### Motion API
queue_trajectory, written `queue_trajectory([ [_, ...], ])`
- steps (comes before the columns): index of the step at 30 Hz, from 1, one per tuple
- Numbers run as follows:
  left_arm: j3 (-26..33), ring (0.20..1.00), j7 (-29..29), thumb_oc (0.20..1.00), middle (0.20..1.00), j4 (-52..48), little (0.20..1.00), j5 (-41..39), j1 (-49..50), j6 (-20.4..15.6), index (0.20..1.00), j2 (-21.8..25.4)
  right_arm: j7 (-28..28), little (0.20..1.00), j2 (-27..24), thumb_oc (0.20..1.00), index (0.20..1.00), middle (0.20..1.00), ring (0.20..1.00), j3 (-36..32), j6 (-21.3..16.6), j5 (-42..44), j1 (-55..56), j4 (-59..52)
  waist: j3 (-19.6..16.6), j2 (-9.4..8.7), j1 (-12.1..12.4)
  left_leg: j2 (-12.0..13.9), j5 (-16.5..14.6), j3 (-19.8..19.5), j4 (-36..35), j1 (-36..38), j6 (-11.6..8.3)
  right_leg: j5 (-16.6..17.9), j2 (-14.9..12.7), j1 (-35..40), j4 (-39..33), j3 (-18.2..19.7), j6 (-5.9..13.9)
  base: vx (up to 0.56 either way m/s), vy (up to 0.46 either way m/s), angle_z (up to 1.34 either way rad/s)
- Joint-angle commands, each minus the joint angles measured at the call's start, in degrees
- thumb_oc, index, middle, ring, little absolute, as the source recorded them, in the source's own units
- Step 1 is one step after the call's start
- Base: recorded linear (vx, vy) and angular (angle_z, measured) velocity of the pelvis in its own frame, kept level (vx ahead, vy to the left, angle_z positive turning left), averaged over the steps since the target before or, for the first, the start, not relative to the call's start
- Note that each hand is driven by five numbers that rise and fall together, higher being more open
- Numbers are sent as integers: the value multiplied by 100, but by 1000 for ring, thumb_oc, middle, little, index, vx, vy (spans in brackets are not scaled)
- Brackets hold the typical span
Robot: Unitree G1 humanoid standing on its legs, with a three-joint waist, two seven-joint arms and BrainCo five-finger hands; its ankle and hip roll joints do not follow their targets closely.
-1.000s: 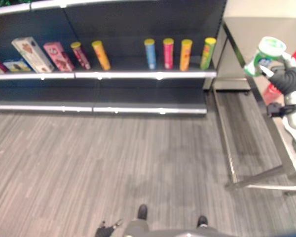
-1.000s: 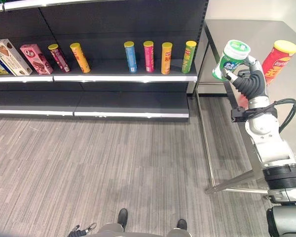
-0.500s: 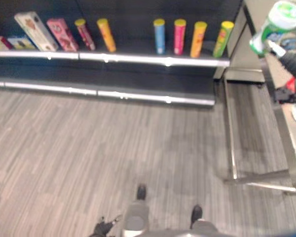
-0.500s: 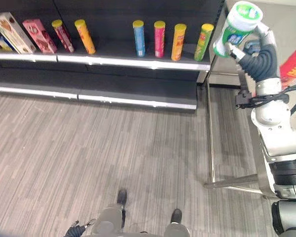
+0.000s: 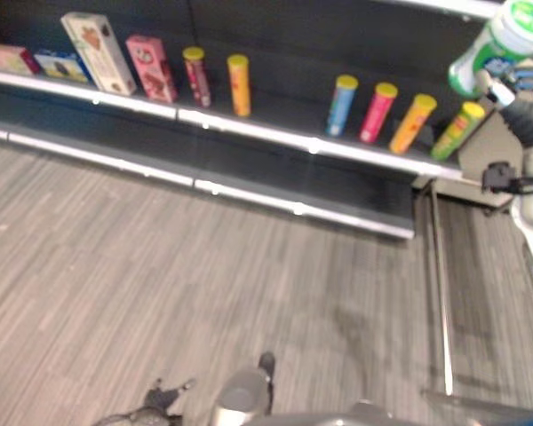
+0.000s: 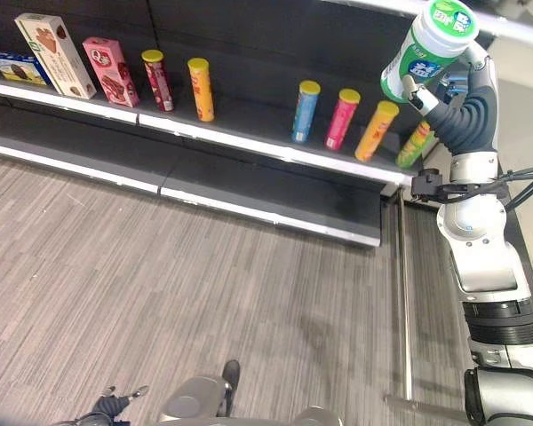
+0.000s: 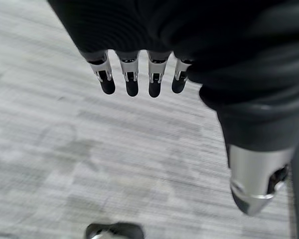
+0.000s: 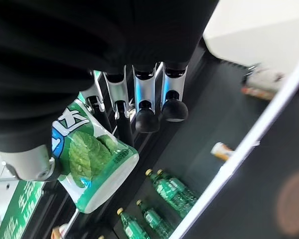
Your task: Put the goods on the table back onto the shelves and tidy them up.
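Grey striped plank floor (image 6: 204, 293) runs up to dark shelves (image 6: 249, 177) holding snack tubes (image 6: 306, 111) and boxes (image 6: 55, 53). The right hand (image 6: 462, 93), raised at far right, curls around a green-and-white canister (image 6: 426, 46). Its wrist view adds green bottles (image 8: 174, 191). The left hand (image 7: 139, 79) hangs relaxed, holding nothing.

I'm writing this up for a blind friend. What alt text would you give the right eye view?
The robot's right hand holds a green-and-white canister raised in front of a dark store shelf. On the shelf stand a row of slim snack tubes in yellow, blue, pink, orange and green, with boxes at the far left above a grey striped floor.
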Motion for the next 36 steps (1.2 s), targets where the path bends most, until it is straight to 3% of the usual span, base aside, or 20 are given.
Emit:
queue_trajectory([
  [1, -203, 1000, 5, 1000, 1000, -188, 1000, 195, 131, -52, 1000, 158, -316, 200, -557, 200, 200, 200, 200, -430, -229, 56, -320, 224, -128, 100, -216, 444, -101, -267, -571, 179, -863, -41, 606, -385, -1225, -374, 35, 296, 19, 19],
  [3, -270, 1000, -34, 1000, 1000, -198, 1000, 276, 32, -57, 1000, 131, -400, 200, -621, 200, 200, 200, 200, -561, -251, 141, -241, 295, -31, 58, -359, 332, -278, -390, -498, 440, -873, 25, 1027, -641, -1977, -345, 134, 302, 25, 32],
  [7, -225, 1000, -74, 1000, 1000, -380, 1000, 241, -76, -73, 1000, 125, -528, 200, -821, 200, 200, 200, 200, -606, -219, 86, -251, 502, 49, -145, -442, 190, -638, -495, -257, 710, -924, 341, 1254, -931, -2699, -631, 272, 288, -9, 51],
  [11, -212, 1000, -58, 1000, 1000, -400, 1000, 311, -33, -74, 1000, 135, -551, 200, -894, 200, 200, 200, 200, -620, -257, 204, -273, 654, -29, -301, -465, 148, -981, -477, -86, 918, -905, 508, 1319, -793, -2882, -744, 233, 243, -54, 33],
  [15, -247, 1000, -107, 1000, 1000, -503, 1000, 344, 49, -79, 1000, 203, -421, 200, -947, 200, 200, 200, 200, -441, -295, 349, -443, 725, -189, -344, -500, 337, -1303, -479, -112, 1299, -986, 501, 1392, -751, -2862, -672, 184, 363, -104, 2],
  [18, -163, 1000, -78, 1000, 1000, -543, 1000, 258, 188, -73, 1000, 207, -312, 200, -937, 200, 200, 200, 200, -250, -281, 448, -611, 661, -368, -248, -522, 715, -1385, -409, -173, 1595, -1153, 341, 1555, -654, -2728, -619, 51, 392, -126, -2],
  [19, -135, 1000, -65, 1000, 1000, -591, 1000, 203, 224, -67, 1000, 199, -271, 200, -961, 200, 200, 200, 200, -138, -292, 496, -732, 647, -432, -189, -509, 863, -1331, -398, -119, 1669, -1233, 263, 1637, -606, -2689, -628, 8, 495, -206, -10],
  [20, -127, 1000, -66, 1000, 1000, -593, 1000, 153, 302, -75, 1000, 209, -203, 200, -972, 200, 200, 200, 200, 100, -325, 629, -1052, 637, -515, -102, -476, 1116, -1090, -408, 165, 1668, -1384, 86, 1819, -490, -2643, -613, -90, 466, -204, -6],
  [21, -105, 1000, -77, 1000, 1000, -584, 1000, 110, 353, -80, 1000, 210, -178, 200, -986, 200, 200, 200, 200, 268, -353, 683, -1288, 675, -553, -73, -452, 1210, -874, -412, 440, 1605, -1502, -6, 1908, -400, -2653, -606, -149, 387, -182, -6],
  [22, -83, 1000, -84, 1000, 1000, -601, 1000, 47, 396, -70, 1000, 207, -178, 200, -1006, 200, 200, 200, 200, 460, -349, 708, -1514, 732, -541, -68, -412, 1264, -650, -411, 843, 1468, -1584, -102, 1972, -303, -2657, -587, -228, 159, -85, -11],
  [23, -75, 1000, -83, 1000, 1000, -603, 1000, 47, 393, -69, 1000, 199, -181, 200, -1009, 200, 200, 200, 200, 487, -353, 711, -1548, 749, -543, -90, -436, 1227, -625, -430, 850, 1436, -1576, -86, 1934, -320, -2659, -596, -225, 118, -71, -16],
  [24, -46, 1000, -85, 1000, 1000, -605, 1000, 8, 428, -63, 1000, 200, -171, 200, -1034, 200, 200, 200, 200, 651, -364, 755, -1774, 800, -504, -114, -385, 1244, -383, -449, 1436, 1228, -1630, -183, 1972, -210, -2661, -567, -313, 127, -68, -19],
  [26, -23, 1000, -101, 1000, 1000, -595, 1000, -82, 488, -44, 1000, 181, -172, 200, -1054, 200, 200, 200, 200, 959, -356, 840, -2195, 920, -349, -189, -231, 1204, 17, -496, 2573, 736, -1580, -344, 1997, 19, -2661, -506, -497, 190, -92, -24],
  [28, -10, 1000, -78, 1000, 1000, -543, 1000, -106, 491, -44, 1000, 169, -150, 200, -1081, 200, 200, 200, 200, 1207, -332, 918, -2477, 1041, -185, -269, -107, 1151, 151, -453, 3379, 314, -1373, -422, 1983, 205, -2720, -419, -584, 165, -62, -15],
  [29, -16, 1000, -52, 1000, 1000, -482, 1000, -108, 492, -32, 1000, 166, -148, 200, -1123, 200, 200, 200, 200, 1382, -288, 947, -2634, 1232, -86, -307, -21, 1175, 75, -382, 3594, 80, -1290, -477, 1967, 299, -2763, -361, -599, 159, -25, -8],
  [31, -50, 1000, -84, 1000, 1000, -374, 1000, -179, 499, -34, 1000, 147, -91, 200, -1283, 200, 200, 200, 200, 1634, -248, 1122, -2918, 1436, 23, -356, 88, 1271, -268, -228, 3342, -315, -1235, -566, 1921, 457, -2822, -290, -557, 240, 24, -1],
  [33, -65, 1000, -107, 1000, 1000, -267, 1000, -153, 463, -12, 1000, 125, -49, 200, -1394, 200, 200, 200, 200, 1674, -256, 1226, -2986, 1456, 50, -378, 99, 1289, -484, -20, 2362, -582, -1288, -646, 1794, 554, -2847, -246, -462, 273, 130, 8],
  [34, -91, 1000, -117, 1000, 1000, -243, 1000, -142, 453, -6, 1000, 113, -36, 200, -1412, 200, 200, 200, 200, 1662, -262, 1254, -2941, 1418, 50, -316, 126, 1330, -450, 73, 1735, -716, -1354, -695, 1789, 624, -2853, -233, -441, 259, 207, 11],
  [36, -130, 1000, -81, 1000, 1000, -235, 1000, -109, 463, -18, 1000, 138, -43, 200, -1366, 200, 200, 200, 200, 1608, -300, 1256, -2822, 1396, 10, -184, 263, 1208, 146, -99, 426, -839, -1473, -827, 1836, 757, -2882, -146, -391, 316, 273, 14],
])
